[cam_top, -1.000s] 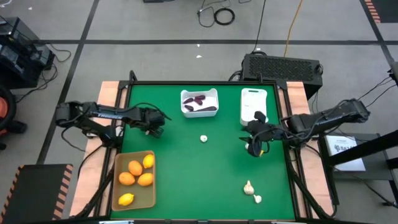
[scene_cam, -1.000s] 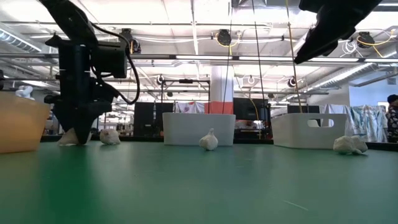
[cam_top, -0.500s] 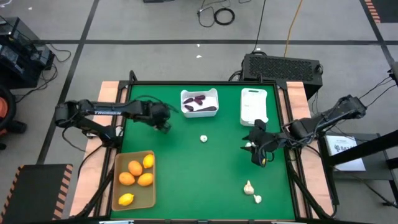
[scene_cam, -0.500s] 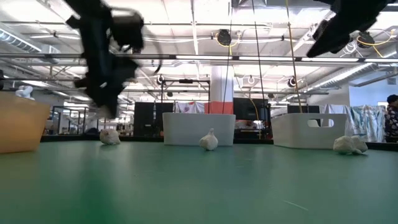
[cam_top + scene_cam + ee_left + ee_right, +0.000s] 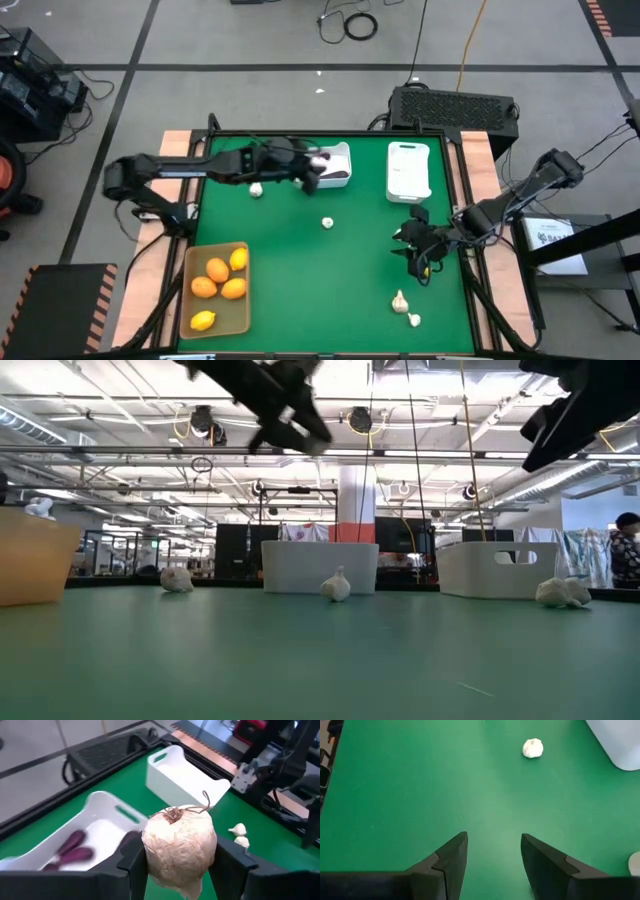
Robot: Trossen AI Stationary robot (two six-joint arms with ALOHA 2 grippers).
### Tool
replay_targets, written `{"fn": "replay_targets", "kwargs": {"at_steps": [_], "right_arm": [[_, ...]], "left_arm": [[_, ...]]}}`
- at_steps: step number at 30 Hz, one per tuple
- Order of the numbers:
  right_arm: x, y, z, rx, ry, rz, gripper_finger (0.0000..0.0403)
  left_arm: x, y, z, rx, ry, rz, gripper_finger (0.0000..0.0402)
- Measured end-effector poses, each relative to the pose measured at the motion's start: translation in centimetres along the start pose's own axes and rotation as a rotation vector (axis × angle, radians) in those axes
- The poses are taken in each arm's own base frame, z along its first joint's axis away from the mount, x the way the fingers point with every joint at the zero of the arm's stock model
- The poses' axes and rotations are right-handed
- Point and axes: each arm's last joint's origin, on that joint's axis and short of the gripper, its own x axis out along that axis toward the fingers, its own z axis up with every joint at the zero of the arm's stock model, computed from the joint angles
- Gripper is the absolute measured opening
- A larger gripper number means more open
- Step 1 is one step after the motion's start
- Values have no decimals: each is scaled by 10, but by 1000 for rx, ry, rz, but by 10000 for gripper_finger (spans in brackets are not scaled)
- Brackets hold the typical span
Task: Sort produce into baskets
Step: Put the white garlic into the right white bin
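Observation:
My left gripper (image 5: 315,172) hangs high over the table's far middle, by the white squarish bin (image 5: 340,152) that holds dark purple pieces (image 5: 75,850). It is shut on a white garlic bulb (image 5: 180,845). More bulbs lie on the green table: one (image 5: 256,189) toward the left, one (image 5: 327,223) in the middle, two (image 5: 406,308) near the front right. The narrower white bin (image 5: 408,172) stands at the far right. My right gripper (image 5: 420,252) hovers open over the right side, with nothing between its fingers (image 5: 447,857). My left gripper pinches the garlic bulb by its two opposite sides (image 5: 150,845) between its two fingers (image 5: 132,865). The fingers reach in from the table's left, slanting a little downward. The bulb is lifted clear of the table, its dried root tuft (image 5: 175,812) turned toward the wrist camera.
A tan tray (image 5: 240,322) with several orange and yellow fruits (image 5: 218,278) sits at the near left. The table has a raised dark rim (image 5: 300,133). Bare green surface lies between the middle bulb and the tray.
My left gripper has risen from the table near its left side with the garlic bulb. It has swung toward the right and far edge, up to the squarish bin, tipping from pointing down to nearly level. My right gripper has drifted toward the near edge.

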Motion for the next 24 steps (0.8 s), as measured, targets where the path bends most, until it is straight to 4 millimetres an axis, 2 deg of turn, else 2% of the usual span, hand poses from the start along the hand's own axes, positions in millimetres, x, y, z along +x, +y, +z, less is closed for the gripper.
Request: {"fn": "replay_targets", "kwargs": {"at_steps": [7,14,18,24], "right_arm": [[-2,3,-5,16,29,13,176],[-5,9,-12,31,90,63,176],[-7,9,-18,11,131,43,176],[-8,3,-27,24,206,-22,176]], "left_arm": [[76,-17,-1,32,46,-132,170],[131,-41,27,81,-27,-208,170],[162,-51,34,90,-30,-268,170],[207,-52,35,91,-69,-283,170]]}}
